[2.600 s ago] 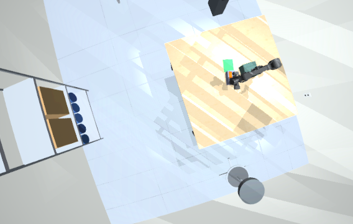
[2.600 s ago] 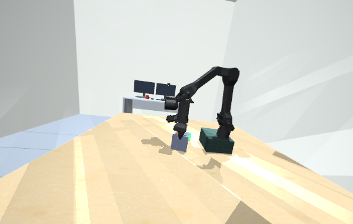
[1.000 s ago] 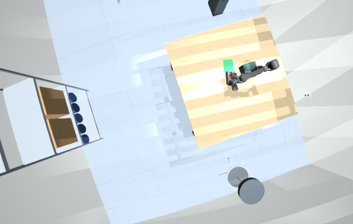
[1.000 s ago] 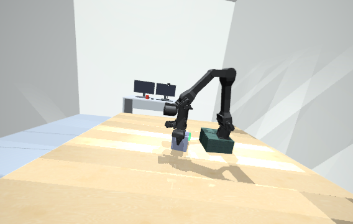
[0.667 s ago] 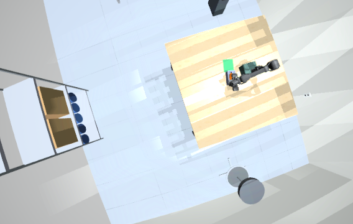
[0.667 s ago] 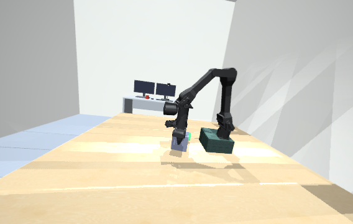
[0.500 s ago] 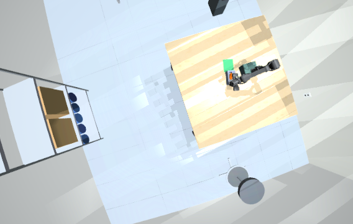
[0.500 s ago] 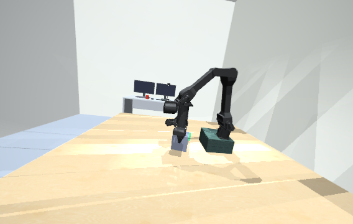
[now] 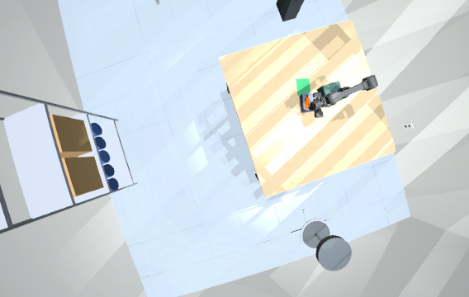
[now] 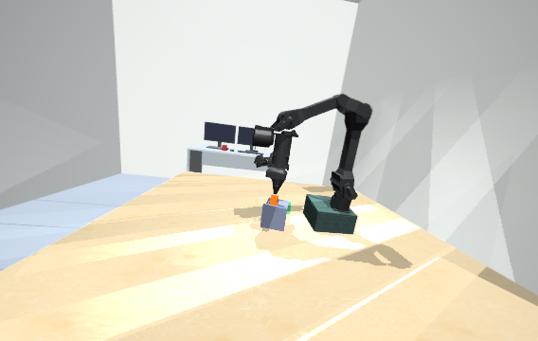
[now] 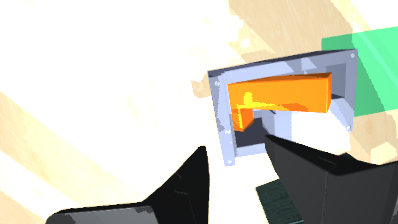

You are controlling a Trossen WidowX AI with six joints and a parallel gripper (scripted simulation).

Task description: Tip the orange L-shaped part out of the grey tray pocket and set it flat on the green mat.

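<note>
One end of the orange L-shaped part point(image 11: 280, 95) is tipping up from the grey tray point(image 11: 220, 115), while the half-open, empty black gripper point(image 11: 235, 160) is hovering at six o'clock, needing to pinch it next.

I read this as an office-like lab: beyond my claw point(image 10: 276, 191) stands a desk point(image 10: 222, 156) with twin monitors point(image 10: 232, 134), storage shelving point(image 9: 49, 153) far off the wooden bench point(image 10: 193, 265), grey walls around.
</note>
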